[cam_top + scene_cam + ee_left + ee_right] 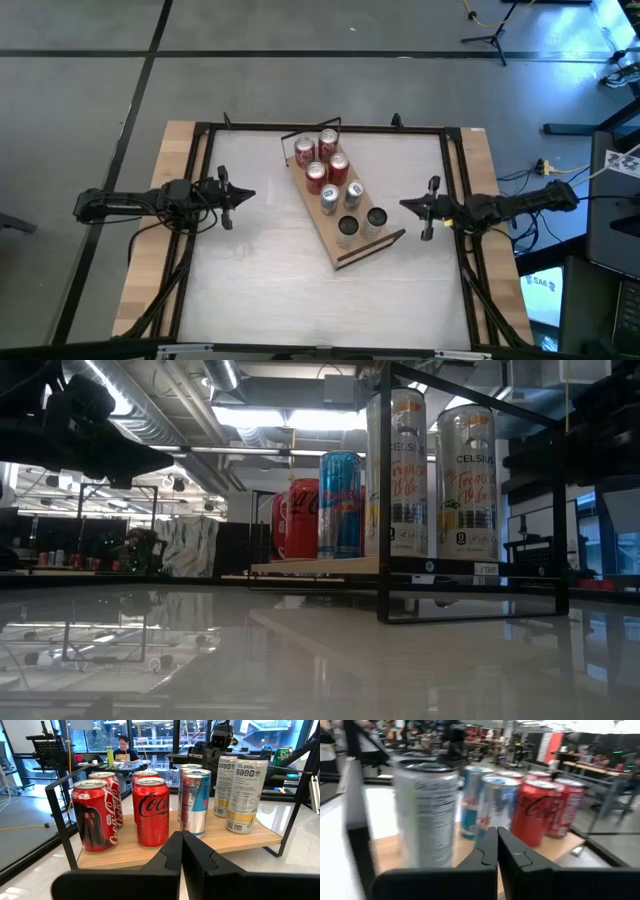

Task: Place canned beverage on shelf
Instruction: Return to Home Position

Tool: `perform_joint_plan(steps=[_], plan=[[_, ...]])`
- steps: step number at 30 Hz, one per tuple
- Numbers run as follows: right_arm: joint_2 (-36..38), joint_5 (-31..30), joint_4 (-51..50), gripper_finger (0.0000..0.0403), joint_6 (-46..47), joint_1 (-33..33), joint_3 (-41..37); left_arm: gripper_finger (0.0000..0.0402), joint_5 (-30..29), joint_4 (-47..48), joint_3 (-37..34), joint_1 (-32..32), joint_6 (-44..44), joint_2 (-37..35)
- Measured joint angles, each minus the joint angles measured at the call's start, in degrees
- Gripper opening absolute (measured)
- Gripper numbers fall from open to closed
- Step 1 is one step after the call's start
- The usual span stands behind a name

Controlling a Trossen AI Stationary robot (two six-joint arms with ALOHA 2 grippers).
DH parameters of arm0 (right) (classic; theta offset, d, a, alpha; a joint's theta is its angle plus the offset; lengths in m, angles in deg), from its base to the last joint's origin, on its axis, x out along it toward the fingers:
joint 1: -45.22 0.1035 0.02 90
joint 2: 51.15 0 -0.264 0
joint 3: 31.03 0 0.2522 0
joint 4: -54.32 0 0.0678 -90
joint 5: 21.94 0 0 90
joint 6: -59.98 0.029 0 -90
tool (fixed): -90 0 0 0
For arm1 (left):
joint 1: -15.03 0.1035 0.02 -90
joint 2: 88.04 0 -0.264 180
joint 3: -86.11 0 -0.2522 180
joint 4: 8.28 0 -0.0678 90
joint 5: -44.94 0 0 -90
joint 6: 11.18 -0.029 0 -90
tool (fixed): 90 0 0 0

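Holding eight cans, shelf [322, 226] lies angled on table [260, 290]: red cans [318, 160] far, blue cans [341, 195] middle, white-yellow cans [362, 222] near. Closed and empty: left gripper [249, 195], to its left; right gripper [405, 204], to its right.

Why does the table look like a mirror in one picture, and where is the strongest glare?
Low view: the camera skims the glossy tabletop, so it mirrors the shelf and the ceiling lights, which give the strongest glare, behind the cans. High view: seen from above, the same table looks matte, with no mirror image.
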Motion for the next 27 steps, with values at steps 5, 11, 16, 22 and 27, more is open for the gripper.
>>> perform_joint_plan(steps=[5, 11, 16, 22, 27], plan=[[0.00, 2.81, -0.27, 0.0001, 0.64, -5.23, 0.00, 0.0000, 0.00, 0.00, 0.00, 0.00, 0.00, 0.00], [0.02, 13.14, -2.21, 0.0001, 4.97, -8.45, 0.02, 0.0000, -0.08, 0.00, 0.00, 0.00, 0.01, 0.00], [0.02, 15.00, -2.45, 0.0001, 4.89, -8.33, 0.02, 0.0000, -0.17, 0.00, 0.00, -0.01, 0.05, 0.00], [0.00, 14.80, -2.66, 0.0001, 6.55, -8.33, 0.02, 0.0000, -0.20, -0.02, 0.00, -0.02, 0.04, -0.01], [0.00, 14.80, -2.63, 0.0001, 6.22, -8.33, 0.02, 0.0000, -0.22, -0.02, 0.01, 0.00, 0.03, 0.00]])
